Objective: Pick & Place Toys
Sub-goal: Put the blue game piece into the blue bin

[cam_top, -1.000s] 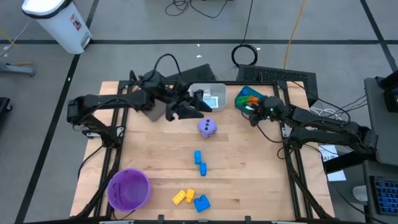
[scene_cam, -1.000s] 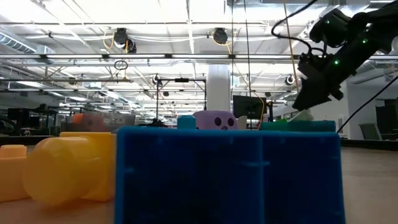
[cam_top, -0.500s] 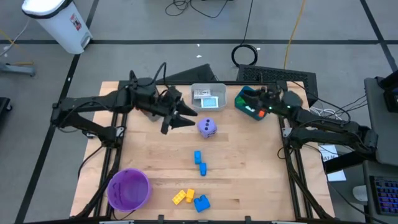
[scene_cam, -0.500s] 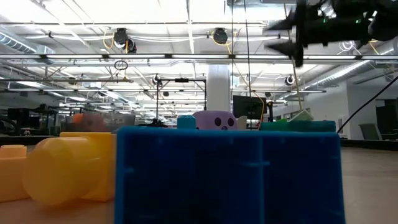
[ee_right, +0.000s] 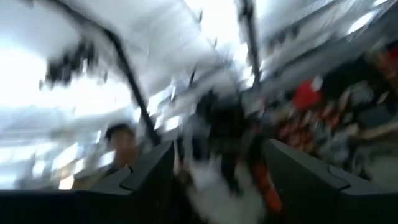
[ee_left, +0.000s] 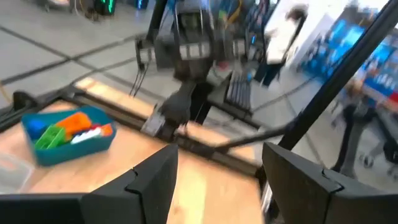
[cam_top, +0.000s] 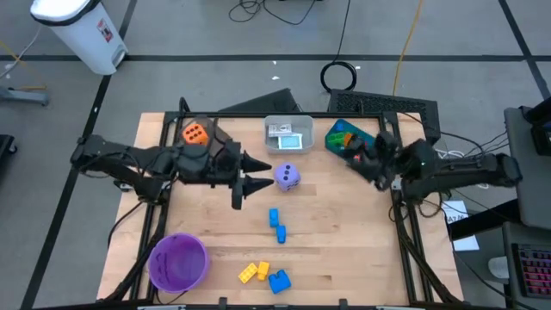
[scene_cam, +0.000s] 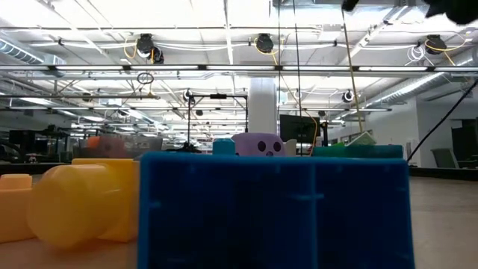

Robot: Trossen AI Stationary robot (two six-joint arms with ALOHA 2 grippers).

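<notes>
Purple die [cam_top: 287,176] sits mid-table, far below my left gripper [cam_top: 251,172]; fingers spread wide, nothing between them, tips pointing nearly level. Not touching as far as I can tell from the high view.

My right gripper [cam_top: 366,155] hangs by the teal bin [cam_top: 343,138] at the table's back right; can't tell from any view if it's spread or clamped, wrist view is pure blur. Teal bin already holds green, orange and blue bricks.

Other toys:
- orange die [cam_top: 195,133], back left, behind my left arm
- two blue bricks [cam_top: 276,222] centre
- yellow brick [cam_top: 253,272] and a bigger blue brick [cam_top: 279,282] at the front edge
- purple bowl [cam_top: 178,262] front left; clear bin [cam_top: 287,134] at the back holds whitish cards

Step, as I read it: left arm is moving toward the front, pre-grasp. Next move calls for carrying on toward the front, past the die.
</notes>
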